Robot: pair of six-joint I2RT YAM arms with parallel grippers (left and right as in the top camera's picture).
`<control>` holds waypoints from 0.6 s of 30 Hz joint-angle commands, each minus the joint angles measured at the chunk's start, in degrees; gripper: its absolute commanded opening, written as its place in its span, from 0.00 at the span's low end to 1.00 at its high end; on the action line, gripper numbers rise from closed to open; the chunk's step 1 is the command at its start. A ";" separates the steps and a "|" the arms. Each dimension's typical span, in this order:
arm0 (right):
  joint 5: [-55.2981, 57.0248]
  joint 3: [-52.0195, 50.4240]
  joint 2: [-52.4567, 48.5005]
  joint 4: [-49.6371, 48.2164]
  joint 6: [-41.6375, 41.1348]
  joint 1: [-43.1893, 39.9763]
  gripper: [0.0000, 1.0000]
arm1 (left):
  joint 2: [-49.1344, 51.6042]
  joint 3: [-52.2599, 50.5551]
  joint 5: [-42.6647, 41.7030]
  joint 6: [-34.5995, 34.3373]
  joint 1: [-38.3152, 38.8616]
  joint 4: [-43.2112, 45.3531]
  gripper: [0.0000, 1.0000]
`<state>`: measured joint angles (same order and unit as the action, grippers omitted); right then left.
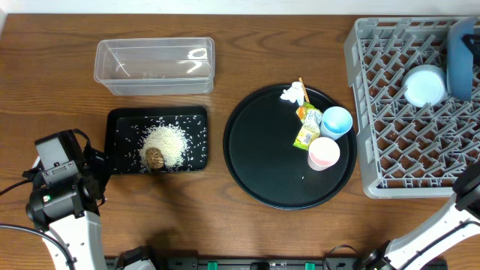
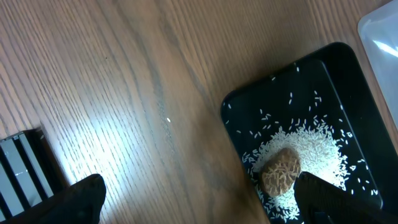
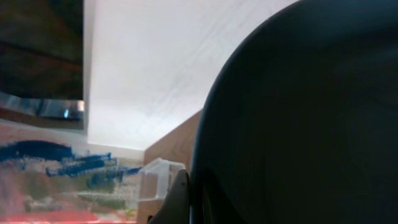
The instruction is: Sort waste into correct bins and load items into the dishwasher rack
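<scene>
White rice grains (image 1: 166,141) and a small brown food lump (image 1: 154,158) lie in the shallow black tray (image 1: 120,120); both show in the left wrist view (image 2: 311,146), (image 2: 281,173). My left gripper (image 2: 205,208) is open and empty at the tray's left edge, one finger beside the lump. The clear tub (image 1: 154,66) stands behind. The tissue (image 1: 294,94), chopstick (image 1: 301,83), wrapper (image 1: 307,129), light blue cup (image 1: 337,121) and pink cup (image 1: 324,153) sit on the round tray. The rack (image 1: 390,142) holds the white bowl (image 1: 425,85). My right gripper (image 3: 186,199) is shut on the dark blue plate (image 3: 298,118) over the rack's far corner (image 1: 461,56). The white utensil is out of view.
The large round black tray (image 1: 262,157) lies between the black tray and the rack. My left arm (image 1: 60,187) is at the front left of the wooden table; part of my right arm (image 1: 469,191) crosses the front right corner.
</scene>
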<state>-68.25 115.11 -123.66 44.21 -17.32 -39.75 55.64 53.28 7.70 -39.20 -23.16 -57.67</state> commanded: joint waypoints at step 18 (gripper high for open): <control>18.56 -0.48 3.08 5.18 6.16 1.09 0.01 | 0.15 0.09 0.48 -0.55 -0.20 -0.15 0.98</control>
<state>-60.10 115.13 -121.84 47.97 -12.69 -38.74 55.64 53.28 7.70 -39.20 -23.16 -57.67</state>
